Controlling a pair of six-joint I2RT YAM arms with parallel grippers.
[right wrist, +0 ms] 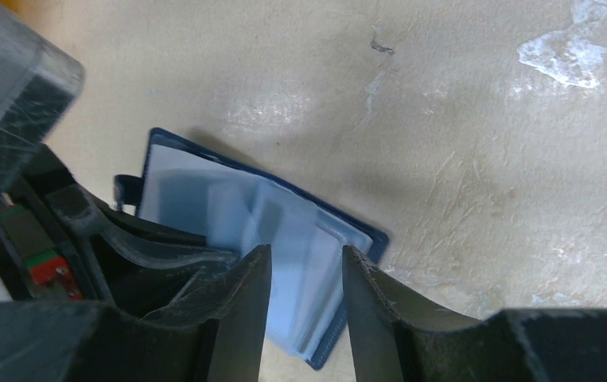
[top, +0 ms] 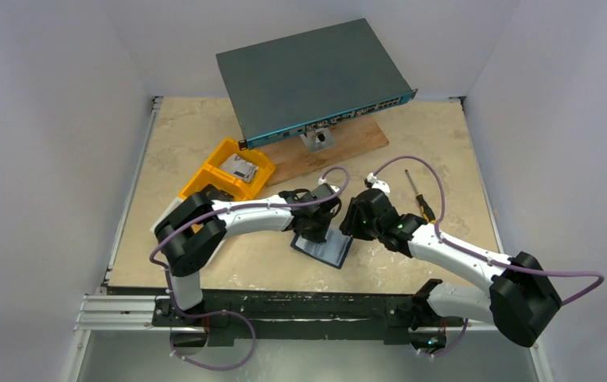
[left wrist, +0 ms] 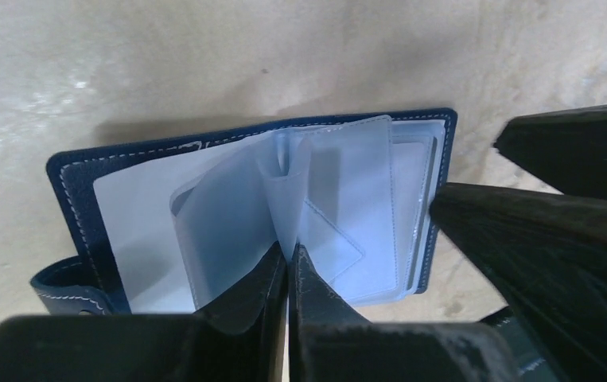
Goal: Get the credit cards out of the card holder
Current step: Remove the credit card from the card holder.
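Presently, step in hand: parting the sleeves to get at a card. None is out yet, so the task looks barely begun.
Card holder: lies open and flat on the tabletop between the two arms, navy cover down, sleeves fanned upward.
Left tool: fingers together, clamped on the edge of one clear sleeve that stands up at the holder's middle.
Right tool: fingers apart over the holder's right-hand sleeve stack, clamped on nothing. Whether it touches the plastic cannot be told.
Credit cards: inside the sleeves. A pale rectangle in the right-hand stack looks like one, though it hardly differs from the plastic.
Next move calls for: the left tool holding its leaf steady while the right tool finds a card's exposed edge at a pocket mouth and draws it along the pocket's line.
Likely snag: the holder is light and unpinned, so it may drag along.
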